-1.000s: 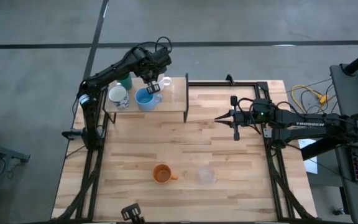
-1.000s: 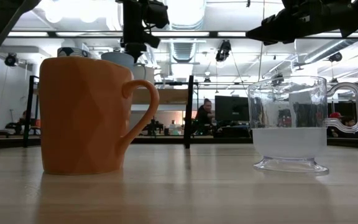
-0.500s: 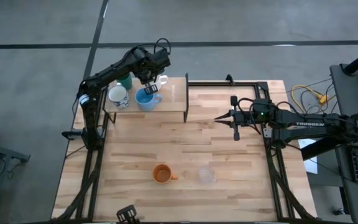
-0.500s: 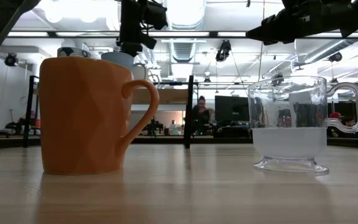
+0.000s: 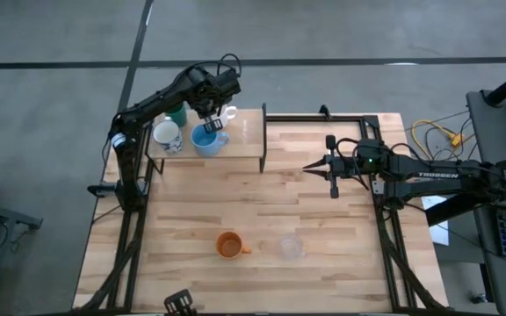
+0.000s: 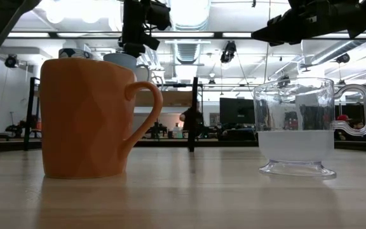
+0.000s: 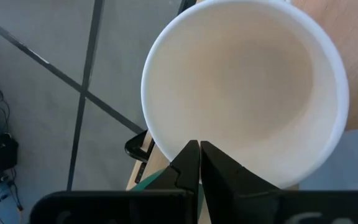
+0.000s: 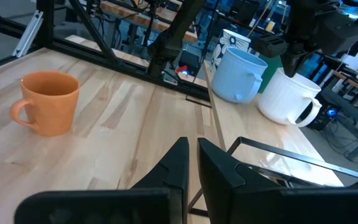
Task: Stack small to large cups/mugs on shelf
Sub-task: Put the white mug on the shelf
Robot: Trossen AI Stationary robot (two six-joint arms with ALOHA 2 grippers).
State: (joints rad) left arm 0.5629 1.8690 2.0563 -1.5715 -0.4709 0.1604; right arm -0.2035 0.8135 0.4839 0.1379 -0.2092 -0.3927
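Note:
My left gripper [image 5: 214, 118] is over the shelf [image 5: 246, 140] at the table's far left, shut and empty at the white mug with handle [image 5: 230, 114]. The light blue cup [image 5: 205, 139] stands beside it on the shelf. A white patterned mug [image 5: 166, 136] and the dark green cup [image 5: 177, 114] are farther left. The orange cup [image 5: 228, 246] and the clear cup [image 5: 291, 247] stand on the table near its front edge. My right gripper [image 5: 308, 167] hovers shut and empty over the table's middle right. No silver-grey cup shows. My left gripper holds nothing; its shut fingers are at the white mug's rim [image 7: 166, 146], on the side away from the handle. Its fingers [image 8: 284, 57] come from above, pointing down, close together over the rim. The mug [image 8: 288, 96] stands upright on the shelf board.
The shelf's black frame posts [image 5: 263, 132] stand at its right end. A black rail [image 5: 323, 117] runs along the table's far right edge. Bare tabletop [image 5: 262, 202] lies between the shelf and the two front cups.
My left gripper has shifted slightly over the shelf, still shut and empty at the white mug.

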